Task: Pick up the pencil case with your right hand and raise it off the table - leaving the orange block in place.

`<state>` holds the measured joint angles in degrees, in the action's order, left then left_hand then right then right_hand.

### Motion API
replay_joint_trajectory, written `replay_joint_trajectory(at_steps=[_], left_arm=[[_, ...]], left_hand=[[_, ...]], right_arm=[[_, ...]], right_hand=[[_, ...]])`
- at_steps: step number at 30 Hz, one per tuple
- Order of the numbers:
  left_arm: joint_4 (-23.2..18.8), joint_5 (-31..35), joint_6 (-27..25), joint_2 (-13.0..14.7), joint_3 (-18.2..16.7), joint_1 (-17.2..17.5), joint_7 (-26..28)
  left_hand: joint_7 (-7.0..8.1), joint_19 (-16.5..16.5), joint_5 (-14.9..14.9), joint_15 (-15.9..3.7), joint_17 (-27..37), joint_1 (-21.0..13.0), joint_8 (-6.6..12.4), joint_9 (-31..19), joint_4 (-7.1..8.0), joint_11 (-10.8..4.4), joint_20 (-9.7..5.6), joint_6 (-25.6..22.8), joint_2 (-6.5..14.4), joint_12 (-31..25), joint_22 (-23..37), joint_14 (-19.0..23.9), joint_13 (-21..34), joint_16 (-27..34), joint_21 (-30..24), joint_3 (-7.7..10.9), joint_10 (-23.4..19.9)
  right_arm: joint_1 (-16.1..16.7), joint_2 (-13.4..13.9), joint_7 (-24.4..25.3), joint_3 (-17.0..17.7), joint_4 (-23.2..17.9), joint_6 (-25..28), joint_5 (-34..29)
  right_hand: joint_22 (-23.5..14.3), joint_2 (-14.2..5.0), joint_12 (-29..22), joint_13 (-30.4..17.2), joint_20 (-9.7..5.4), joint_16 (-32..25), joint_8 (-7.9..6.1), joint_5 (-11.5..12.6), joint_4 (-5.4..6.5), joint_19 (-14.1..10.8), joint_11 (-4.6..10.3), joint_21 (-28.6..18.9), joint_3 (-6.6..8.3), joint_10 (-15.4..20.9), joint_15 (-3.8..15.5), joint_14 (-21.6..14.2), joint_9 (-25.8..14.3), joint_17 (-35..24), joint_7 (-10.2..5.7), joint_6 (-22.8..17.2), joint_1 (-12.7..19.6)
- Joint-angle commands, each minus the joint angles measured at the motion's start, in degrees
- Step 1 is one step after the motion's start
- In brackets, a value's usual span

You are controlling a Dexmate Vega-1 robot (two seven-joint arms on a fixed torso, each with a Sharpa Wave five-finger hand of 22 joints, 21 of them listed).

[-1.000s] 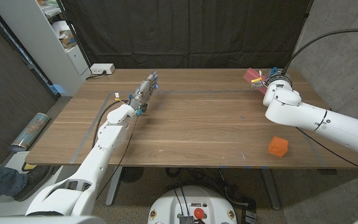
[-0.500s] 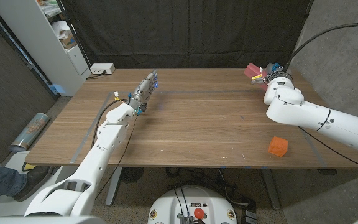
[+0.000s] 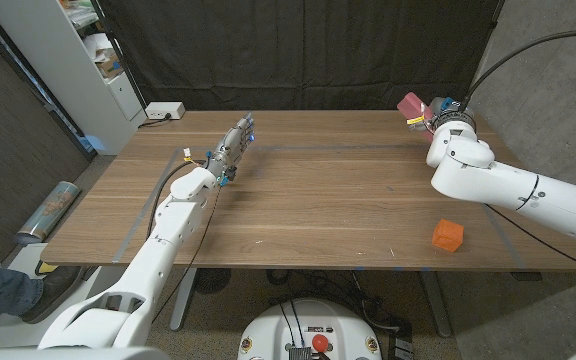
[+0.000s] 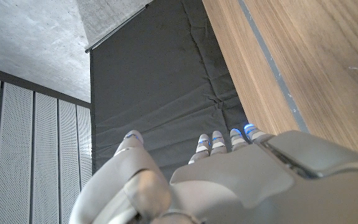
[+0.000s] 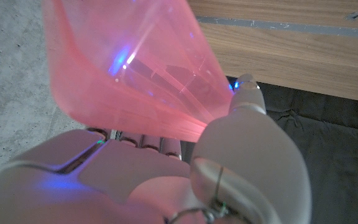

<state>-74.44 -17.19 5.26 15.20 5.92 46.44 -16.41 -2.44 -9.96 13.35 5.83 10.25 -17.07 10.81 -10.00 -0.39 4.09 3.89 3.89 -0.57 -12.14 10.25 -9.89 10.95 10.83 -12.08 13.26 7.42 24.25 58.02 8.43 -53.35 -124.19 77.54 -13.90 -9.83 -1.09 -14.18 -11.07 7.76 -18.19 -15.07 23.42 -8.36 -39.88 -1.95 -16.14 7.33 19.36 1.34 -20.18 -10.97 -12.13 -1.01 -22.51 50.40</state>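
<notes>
No text, label, brand or number can be read anywhere.

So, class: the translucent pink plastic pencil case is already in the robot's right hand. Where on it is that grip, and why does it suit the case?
The right hand holds the translucent pink plastic pencil case at one end, thumb on one broad face and fingers on the other. Gripping around the sides probably suits its wide, hollow shape.

Translucent pink pencil case, far right corner of brown wood-grain worktop. Orange block, near right edge. White right hand, blue-lit fingertips. Grey-white left hand, blue tips.
</notes>
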Motion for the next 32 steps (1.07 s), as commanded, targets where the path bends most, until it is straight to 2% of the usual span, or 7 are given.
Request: replay_joint_trajectory(at_steps=[1, 10, 20, 32], left_arm=[[-0.93, -0.24, -0.12, 0.71, -0.18, 0.69, 0.02], [-0.17, -0.72, -0.11, 1.07, -0.54, 0.5, -0.67], [2.58, -0.94, 1.21, 0.67, -0.85, -1.04, -1.82], [4.71, -0.38, 1.61, 0.53, -0.88, -2.51, -3.02]], left_hand=[[0.2, -4.2, -0.18, 0.29, 0.25, -0.14, -0.07, -0.24, -0.31, 0.0, 0.24, 0.0, 0.41, 0.14, 0.13, -1.3, 0.05, -0.01, 0.18, 0.17, 0.48], [0.27, -4.21, -0.2, 0.31, 0.25, -0.14, -0.09, -0.23, -0.36, 0.06, 0.26, 0.04, 0.45, 0.14, 0.13, -1.31, 0.05, -0.01, 0.23, 0.13, 0.5], [0.25, -4.18, -0.21, 0.27, 0.25, -0.14, -0.1, -0.23, -0.41, -0.01, 0.27, 0.07, 0.49, 0.16, 0.13, -1.33, 0.05, -0.02, 0.26, 0.1, 0.54], [0.26, -4.17, -0.23, 0.2, 0.25, -0.15, -0.1, -0.24, -0.48, -0.09, 0.27, 0.07, 0.55, 0.14, 0.13, -1.33, 0.05, -0.01, 0.31, 0.06, 0.51]], right_arm=[[-0.71, 0.07, 0.76, -0.78, -1.1, 0.78, 0.37], [-2.05, -0.98, 1.13, -2.23, -0.74, 1.5, 0.46], [-3.52, -1.65, 1.52, -3.5, -0.78, 2.45, 0.34], [-3.16, -2.83, -0.77, -3.07, -0.37, 2.45, -2.93]], right_hand=[[-0.17, -4.43, 0.07, -0.09, -0.13, 0.16, -0.25, -0.34, -0.11, -0.29, 0.02, 0.15, 0.51, 0.61, 0.1, -0.31, -0.3, -0.15, -0.19, -0.59, 3.69], [-0.18, -4.44, 0.21, -0.09, -0.15, 0.24, -0.13, -0.61, -0.12, -0.33, 0.03, 0.31, 0.61, 0.7, 0.14, -0.45, -0.31, -0.16, -0.26, -0.75, 3.85], [-0.18, -4.53, 0.34, -0.1, -0.19, 0.27, -0.14, -0.95, 0.0, -0.6, 0.05, 0.43, 0.7, 0.89, 0.22, -0.75, -0.32, -0.21, -0.38, -1.34, 3.86], [-0.19, -4.67, 0.48, -0.11, -0.24, 0.4, 0.02, -1.28, 0.11, -0.65, -0.02, 0.64, 0.81, 1.09, 0.32, -0.82, -0.33, -0.26, -0.34, -1.52, 3.89]])
